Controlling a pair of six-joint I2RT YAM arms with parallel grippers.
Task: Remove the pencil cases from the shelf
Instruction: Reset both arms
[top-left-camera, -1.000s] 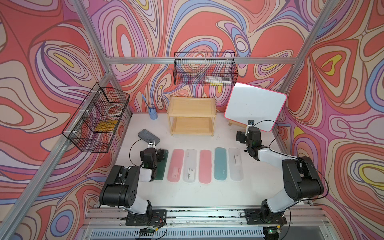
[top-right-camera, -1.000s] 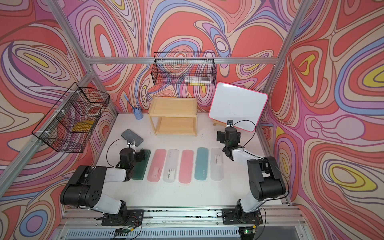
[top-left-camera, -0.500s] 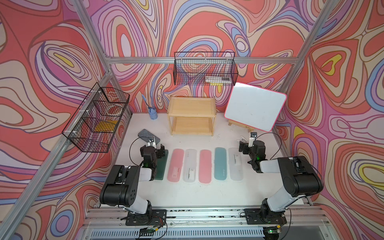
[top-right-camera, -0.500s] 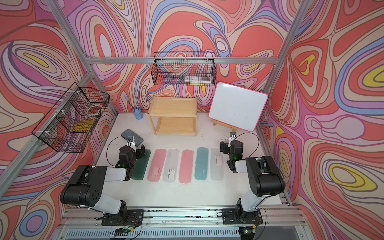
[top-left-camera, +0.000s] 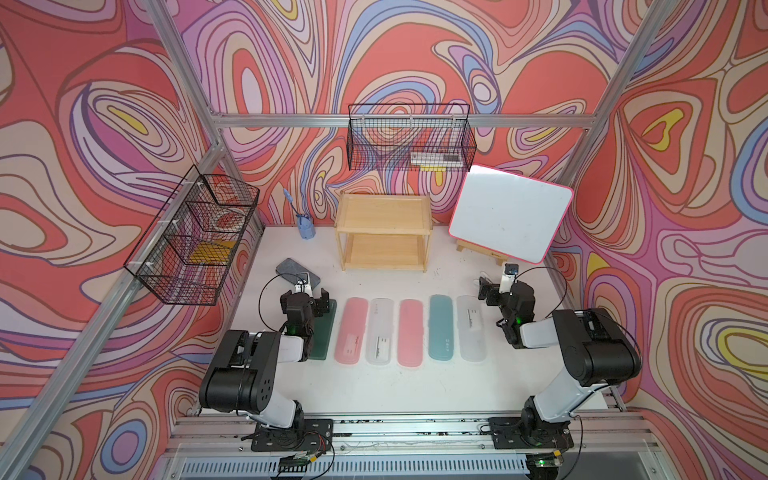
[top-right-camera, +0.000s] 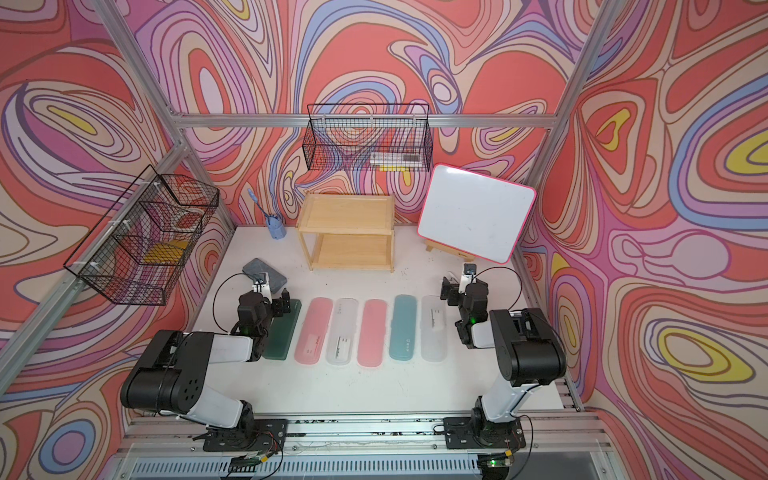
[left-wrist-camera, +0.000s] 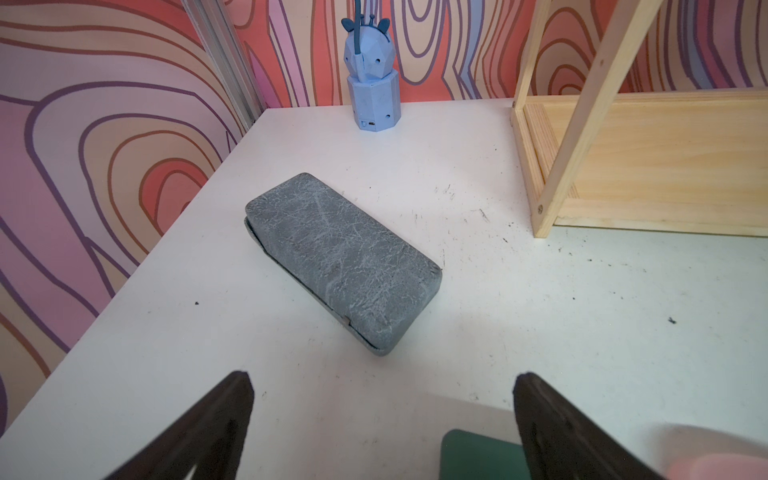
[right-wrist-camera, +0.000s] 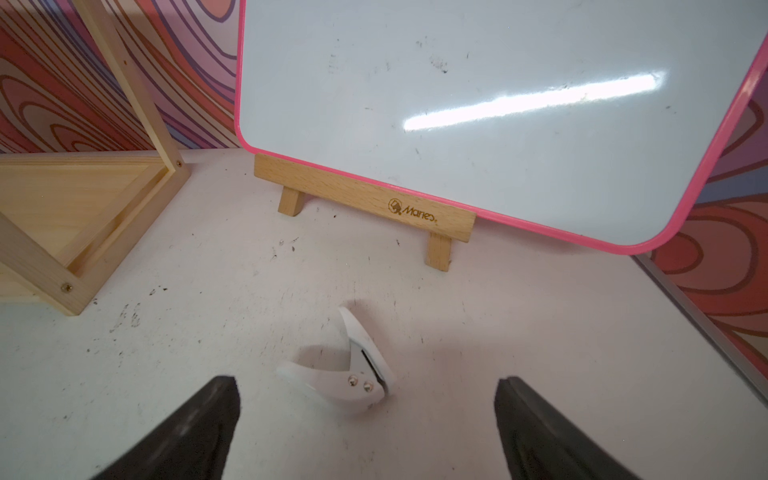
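We log a white desk (top-left-camera: 374, 386), flecked with dark specks, enclosed by swirl-patterned walls (top-left-camera: 415, 62) carrying two wire baskets (top-left-camera: 409, 137). The wooden shelf (top-left-camera: 382, 216) stands at the back beside a whiteboard (top-left-camera: 511, 216). The six pencil cases (top-left-camera: 411, 332) lie side by side on the desk, apart from the shelf. The left claw (left-wrist-camera: 382, 376) and right claw (right-wrist-camera: 369, 379) are both released.

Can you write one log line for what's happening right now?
shelf: empty | pencil cases: six, on table | left gripper: open, empty | right gripper: open, empty
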